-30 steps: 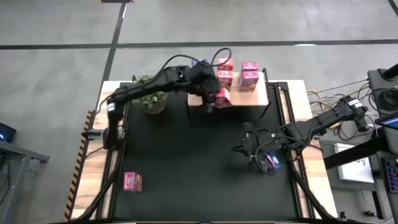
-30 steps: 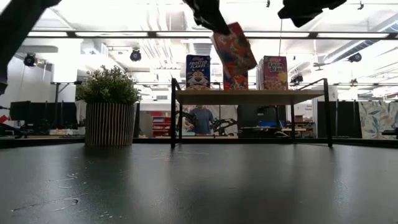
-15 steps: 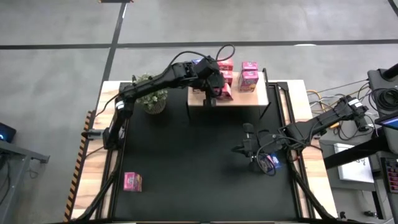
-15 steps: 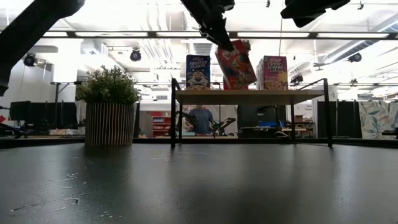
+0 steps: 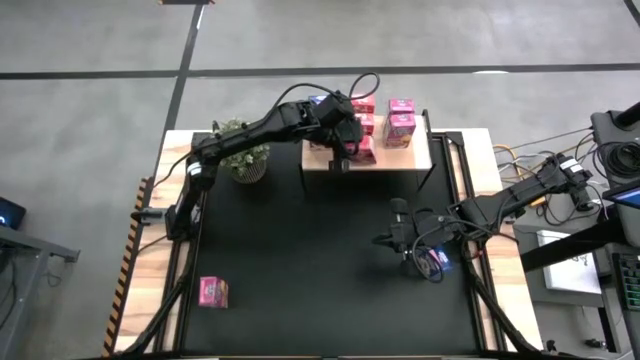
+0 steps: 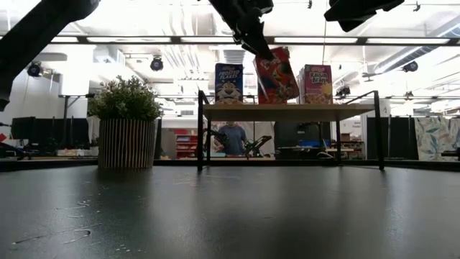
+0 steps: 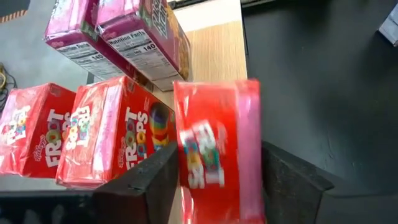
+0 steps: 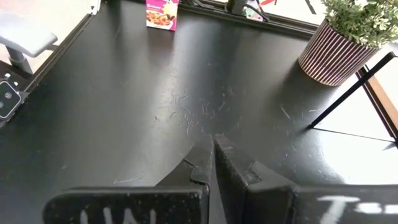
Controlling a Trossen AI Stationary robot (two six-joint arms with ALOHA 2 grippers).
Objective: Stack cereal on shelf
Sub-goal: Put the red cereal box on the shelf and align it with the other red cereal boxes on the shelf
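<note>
The black tabletop [image 5: 320,260] lies mostly bare, so there is open room in front of the shelf [image 5: 415,158]. Several boxes already stand there at the far edge. The left gripper [image 7: 214,171] has its fingers clamped on a red box [image 7: 217,155], tilted over the shelf's front edge, just beside two standing red boxes [image 7: 81,134]; placing looks nearly done. Left to do: a pink box [image 5: 213,291] near the tabletop's left front corner, a blue box [image 5: 438,262] by the right gripper [image 8: 211,158], whose fingers are closed and empty.
</note>
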